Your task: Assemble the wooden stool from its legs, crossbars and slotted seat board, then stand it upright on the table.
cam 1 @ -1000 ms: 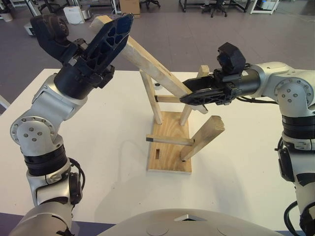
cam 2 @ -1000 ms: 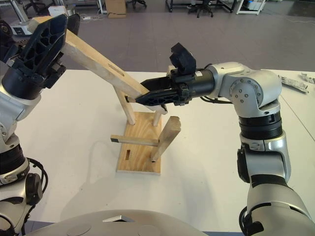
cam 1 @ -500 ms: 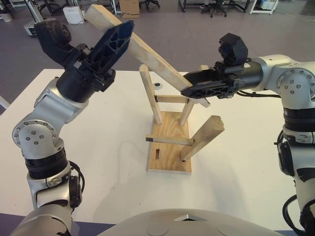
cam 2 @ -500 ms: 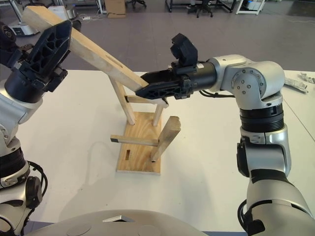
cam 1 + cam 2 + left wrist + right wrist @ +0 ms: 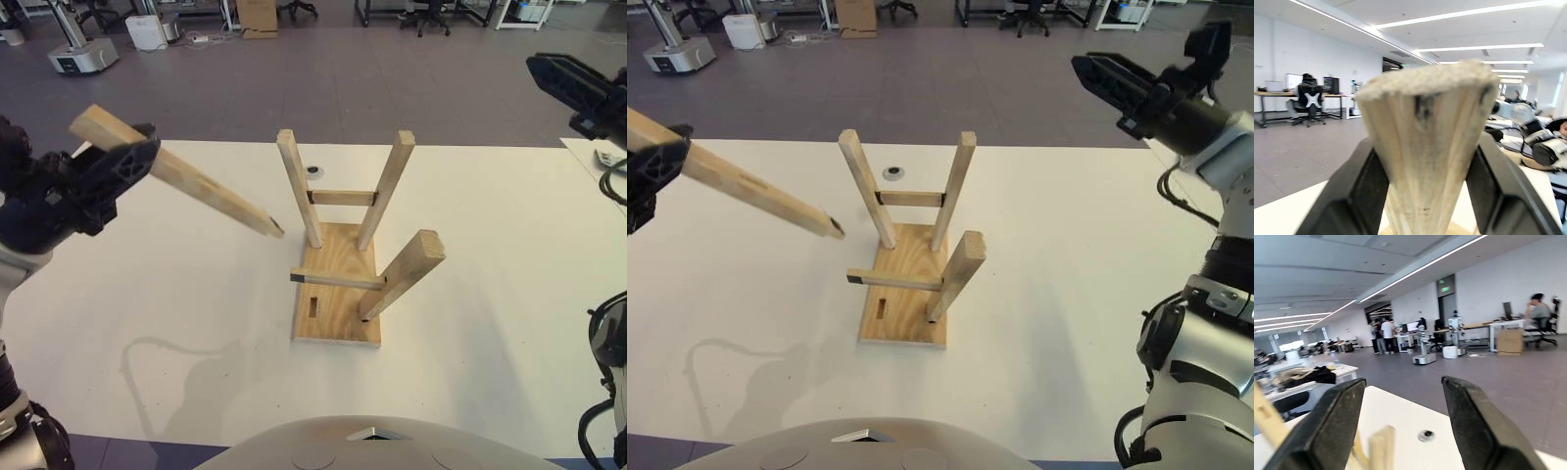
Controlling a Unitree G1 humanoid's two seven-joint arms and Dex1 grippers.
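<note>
Left gripper [image 5: 120, 168] clenched on a loose leg [image 5: 211, 201] over the table's [image 5: 490, 294] left edge, right gripper [image 5: 1099, 76] released, empty, above the far right corner, upturned three-legged stool [image 5: 338, 328] mid-table.

Seat board [image 5: 338, 299] lying flat; two legs [image 5: 298, 191] upright, third leg [image 5: 407, 272] leaning, crossbars [image 5: 341, 198] fitted; fourth leg [image 5: 196, 186] aloft, tilted.

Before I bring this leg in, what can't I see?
- Left wrist view: the held leg's end hides what lies ahead.
- Head views: the tilted leg hides nothing of its own slot; it's empty.
- Round thing on the table: too small to identify.
- Right wrist view: wood pieces at the edge are blurred, cut off.
</note>
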